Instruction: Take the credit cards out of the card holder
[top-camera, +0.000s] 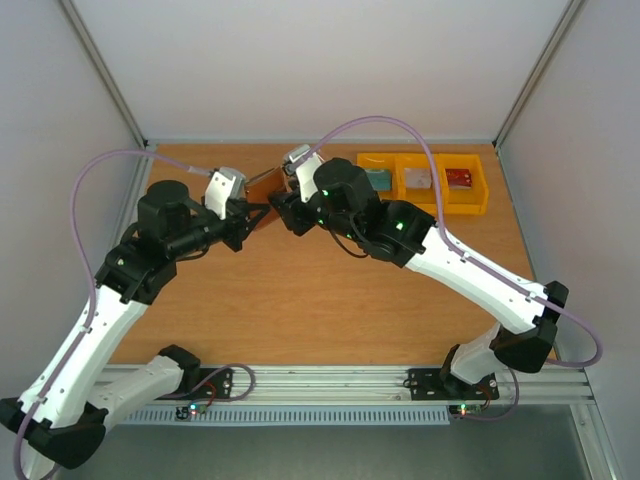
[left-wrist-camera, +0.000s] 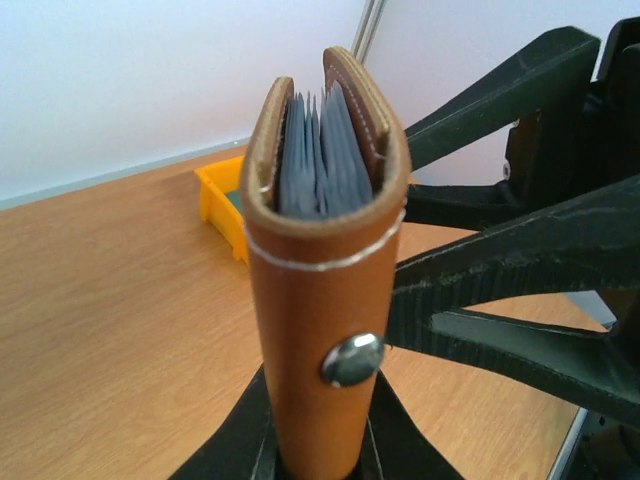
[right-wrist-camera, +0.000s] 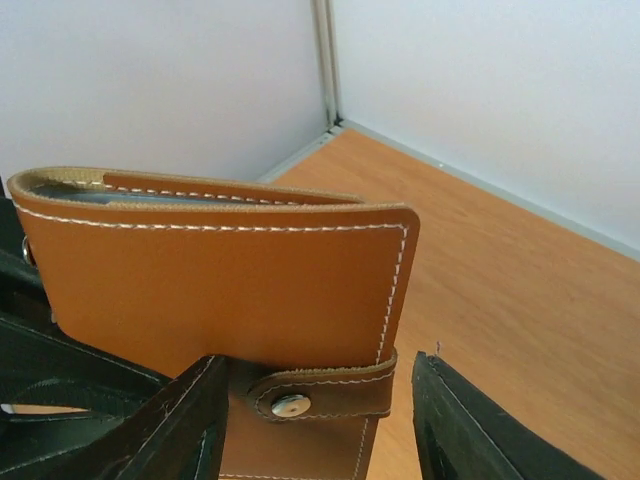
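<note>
No legible text; the credit cards (top-camera: 459, 178) are perhaps too small to read.

L tool (top-camera: 238, 212) & R tool (top-camera: 288, 208) meet at brown card holder (top-camera: 262, 184), back-ctr; yellow bins (top-camera: 424, 208) hold 3 credit cards (top-camera: 459, 178).

card holder (top-camera: 262, 185) above table (top-camera: 300, 300), left of bins (top-camera: 465, 207)

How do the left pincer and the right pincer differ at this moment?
The left pincer is shut on the card holder; the right pincer stands open. The left pincer carries the holder; the right pincer only straddles its snap tab, without clamping. Both are black and meet at the holder.
</note>
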